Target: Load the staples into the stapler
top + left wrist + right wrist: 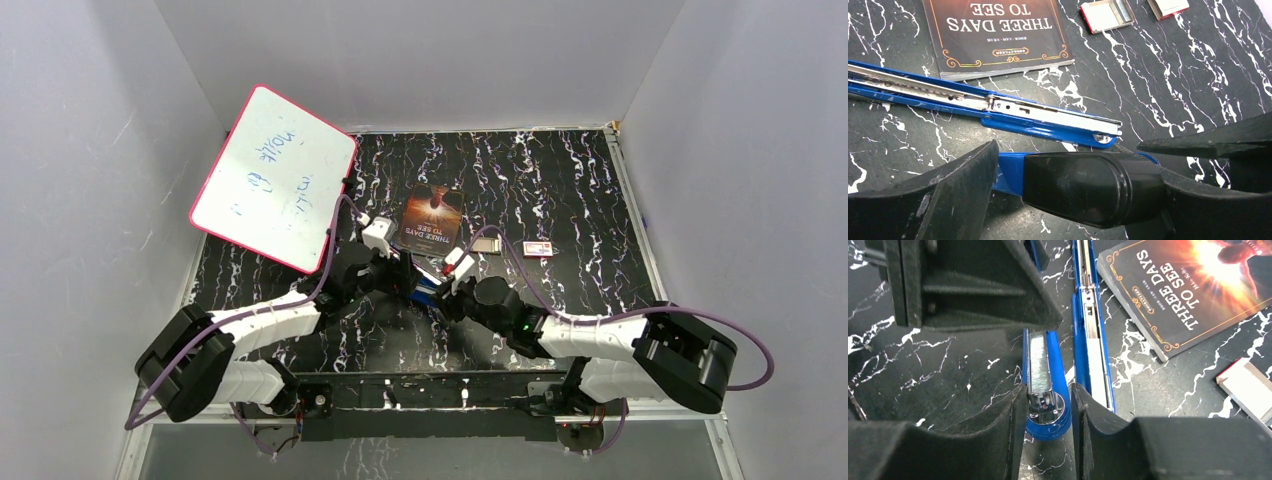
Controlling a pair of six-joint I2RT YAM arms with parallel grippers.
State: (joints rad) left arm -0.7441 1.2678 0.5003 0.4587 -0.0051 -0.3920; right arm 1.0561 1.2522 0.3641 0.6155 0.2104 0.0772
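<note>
Top external view puts the stapler (425,288) on the dark marbled table (600,200), right where my two arms meet. It is just this side of the book (433,215), and the whiteboard (272,178) is propped at the far left.

On the right wrist camera the stapler lies opened out, its two blue halves side by side. The staples (1039,360) show as a finely ribbed silvery strip lying in the channel of the half that runs under the left arm's fingers. The right gripper (1048,395) has its fingers a little apart, one on each side of that half's rounded end. They are so close to the blue that I cannot tell whether they pinch it or merely flank it.

On the left wrist camera the left gripper (1080,167) is spread wide (much wider than the right). The stapler's blue-and-black half sits between its fingers, and the long sprung rail lies just beyond; I see no clamp on either.

Past the book lie a small open tray (1103,16) and, beside it, a red-and-white box (1168,6).
</note>
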